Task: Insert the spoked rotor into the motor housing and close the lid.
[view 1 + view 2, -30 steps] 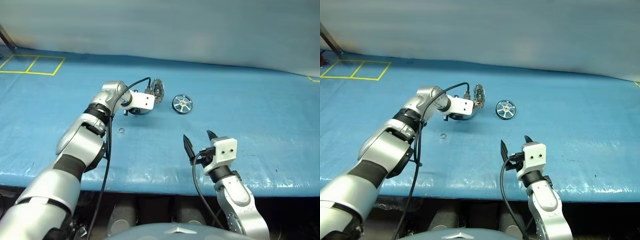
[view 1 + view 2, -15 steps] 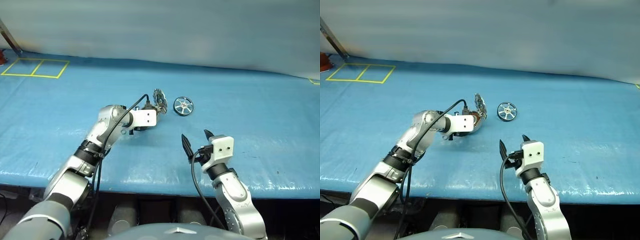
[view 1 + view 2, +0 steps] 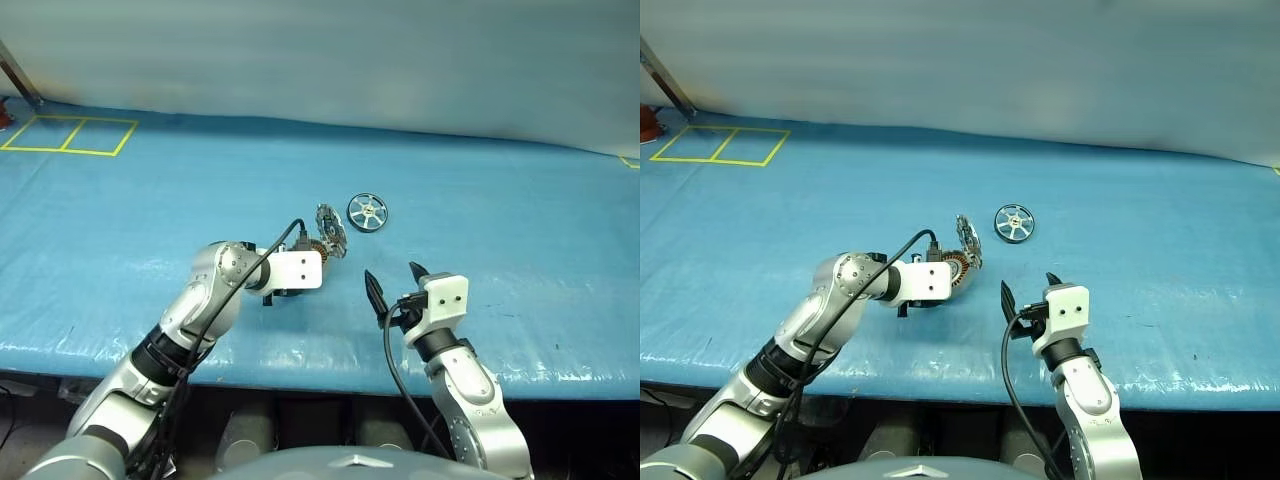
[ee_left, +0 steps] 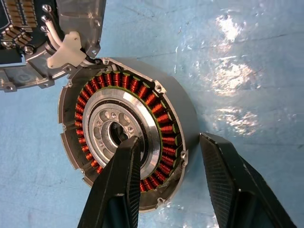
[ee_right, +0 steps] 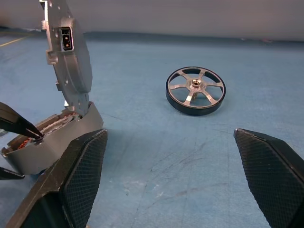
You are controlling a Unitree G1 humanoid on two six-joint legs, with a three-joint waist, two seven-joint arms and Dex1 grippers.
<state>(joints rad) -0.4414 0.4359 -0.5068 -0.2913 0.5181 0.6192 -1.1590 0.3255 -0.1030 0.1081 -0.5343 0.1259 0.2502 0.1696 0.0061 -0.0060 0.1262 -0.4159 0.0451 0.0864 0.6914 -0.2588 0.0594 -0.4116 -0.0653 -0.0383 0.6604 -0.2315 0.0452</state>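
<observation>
- Sat on the blue tarp (image 3: 120,210): the motor housing (image 4: 128,147), lid (image 5: 66,52) swung up on its hinge and standing near upright.
- Gripped by the left gripper (image 4: 168,178) at the wall: one finger (image 4: 118,185) inside over the silver centre, the other outside against the grey shell, jaws clamped on the rim between them.
- Revealed by the left wrist view: the full ring of copper-orange windings, the bored silver hub, and white wires running from the housing edge to the lid's inner face.
- Hidden in the head views behind the white wrist block: most of the housing, with just a sliver of copper and the raised lid (image 3: 967,240) peeking out.
- Lay flat on the tarp, apart from the housing and beyond it: the spoked rotor (image 3: 367,211), untouched.
- Added by the right wrist view: the rotor's (image 5: 195,90) dark rim and silver spokes, plus the lid's grey outer face with a small socket.
- Hovered near the tarp's front edge, empty, jaws spread wide: the right gripper (image 3: 396,285), just beside the housing.
</observation>
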